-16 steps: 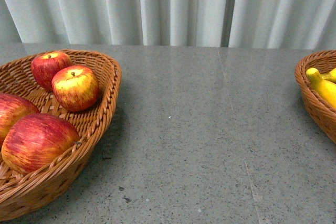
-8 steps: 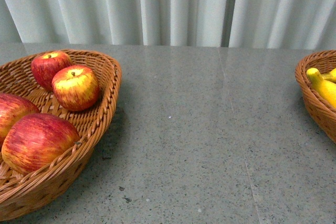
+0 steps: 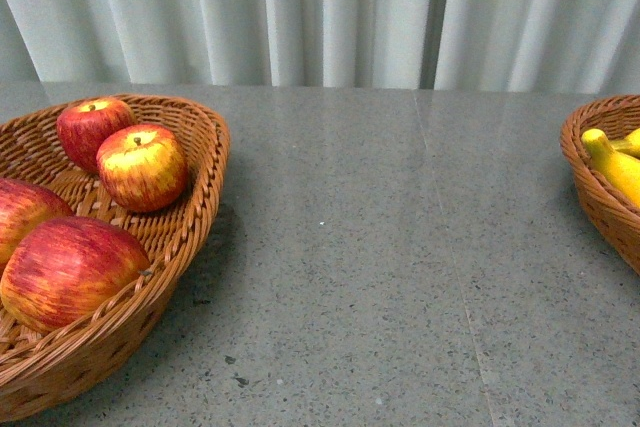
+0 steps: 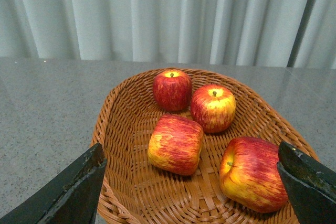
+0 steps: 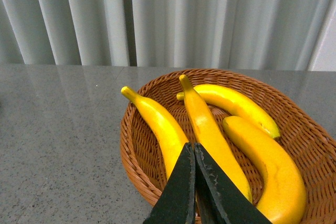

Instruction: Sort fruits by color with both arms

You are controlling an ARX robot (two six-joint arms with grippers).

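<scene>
Now w/ left pincer (image 4: 191, 182) spread wide over four red apples (image 4: 176, 144) in wicker basket (image 4: 121, 129), right pincer (image 5: 194, 153) closed above bananas (image 5: 160, 124).

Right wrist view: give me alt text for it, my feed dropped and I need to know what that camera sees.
Four yellow bananas lie in a brown wicker basket on a grey speckled table, with pale curtains behind. The right gripper shows in the foreground above the basket, its black fingers pressed together with nothing between them.
</scene>
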